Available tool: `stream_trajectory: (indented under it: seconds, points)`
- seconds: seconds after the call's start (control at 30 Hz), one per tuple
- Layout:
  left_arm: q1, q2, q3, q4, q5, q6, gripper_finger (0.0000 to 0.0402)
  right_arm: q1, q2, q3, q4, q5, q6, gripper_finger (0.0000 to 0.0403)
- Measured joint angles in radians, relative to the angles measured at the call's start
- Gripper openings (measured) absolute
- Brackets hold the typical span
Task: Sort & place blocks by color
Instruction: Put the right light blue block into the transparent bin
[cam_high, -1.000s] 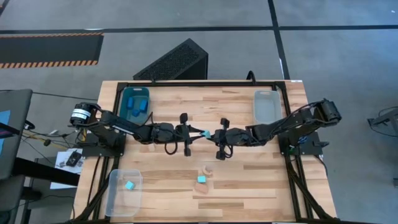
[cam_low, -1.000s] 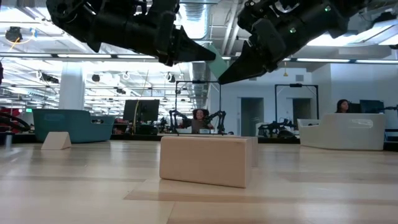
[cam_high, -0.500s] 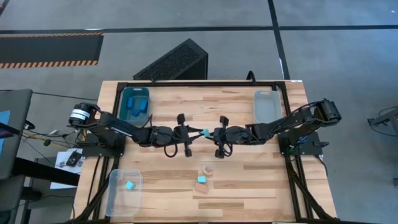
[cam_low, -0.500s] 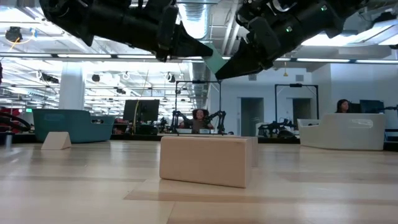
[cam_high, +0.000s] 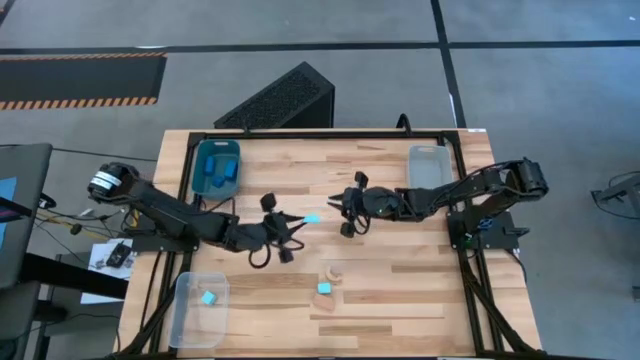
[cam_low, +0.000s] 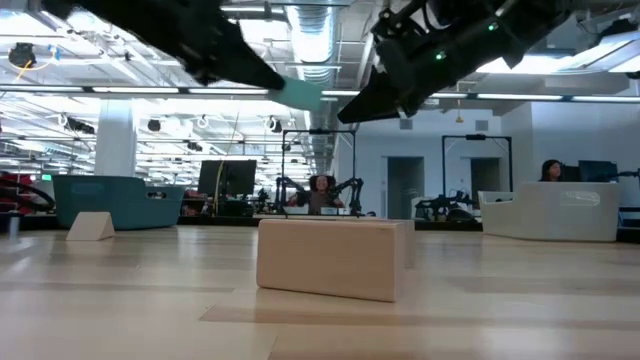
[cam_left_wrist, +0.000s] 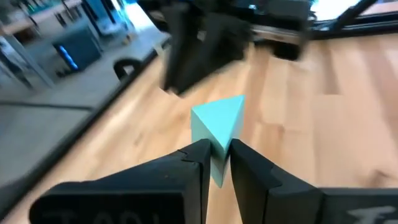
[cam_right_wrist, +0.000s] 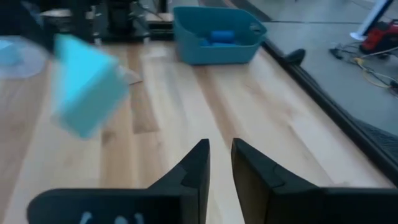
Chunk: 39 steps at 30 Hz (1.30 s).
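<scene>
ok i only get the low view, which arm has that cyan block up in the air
observer: the left gripper. Its wrist view shows the cyan wedge block pinched between its fingers.
operator: and the right one, anything in it
observer: no. The right gripper has its fingers apart with nothing between them, and the wedge is clear of it.
operator: where would cyan go
observer: probably the clear bin on the left arm's side. From above, a small cyan cube already lies in it.

Motion-blurred — the left arm (cam_low: 190, 40) in the low view, its upper part cut off
</scene>
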Motion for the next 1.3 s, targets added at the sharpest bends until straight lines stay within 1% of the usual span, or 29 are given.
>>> stream_trajectory:
  seconds: [0.1, 0.2, 0.3, 0.37, 0.43, 0.63, 0.67, 0.73, 0.83, 1.0, 1.1, 1.2, 1.27, 1.3]
  points:
    - [-0.053, -0.049, 0.0, -0.127, -0.003, -0.098, 0.0041, -0.032, 0.0, -0.001, 0.005, -0.001, 0.0, 0.0093]
    - [-0.107, -0.085, 0.0, -0.247, 0.015, -0.175, 0.0042, -0.057, 0.0, -0.002, 0.008, -0.001, 0.003, 0.0093]
    - [-0.159, -0.11, 0.0, -0.346, 0.053, -0.26, 0.0042, -0.074, 0.0, -0.002, 0.031, -0.001, 0.003, 0.0093]
    - [-0.195, -0.12, 0.0, -0.39, 0.101, -0.321, 0.0042, -0.079, 0.0, -0.003, 0.04, -0.002, 0.003, 0.0093]
    - [-0.233, -0.131, 0.0, -0.434, 0.19, -0.388, 0.0042, -0.079, 0.0, -0.003, 0.046, -0.003, 0.003, 0.0093]
    - [-0.381, -0.139, 0.0, -0.502, 0.593, -0.632, 0.0042, -0.078, 0.0, -0.004, 0.047, -0.007, 0.003, 0.0093]
    - [-0.408, -0.139, 0.002, -0.508, 0.646, -0.683, 0.0042, -0.078, 0.0, -0.004, 0.047, -0.007, 0.004, 0.0093]
    - [-0.463, -0.139, 0.019, -0.542, 0.712, -0.778, 0.0041, -0.078, 0.001, -0.004, 0.047, -0.007, 0.003, 0.0093]
    - [-0.52, -0.139, 0.074, -0.608, 0.729, -0.861, 0.0028, -0.079, 0.001, -0.004, 0.052, -0.007, 0.003, 0.0093]
    - [-0.573, -0.139, 0.185, -0.75, 0.68, -0.971, 0.0009, -0.088, 0.001, -0.005, 0.078, -0.008, 0.003, 0.0093]
    - [-0.61, -0.139, 0.24, -0.93, 0.675, -1.054, 0.0007, -0.093, 0.001, -0.005, 0.089, -0.008, 0.004, 0.0093]
    - [-0.662, -0.139, 0.245, -1.11, 0.634, -1.191, 0.0008, -0.091, 0.001, -0.005, 0.077, -0.008, 0.004, 0.0093]
    - [-0.698, -0.138, 0.225, -1.171, 0.635, -1.306, 0.0009, -0.09, 0.001, -0.005, 0.06, -0.008, 0.004, 0.0093]
    - [-0.715, -0.138, 0.208, -1.177, 0.652, -1.357, 0.0009, -0.09, 0.001, -0.005, 0.053, -0.008, 0.004, 0.0093]
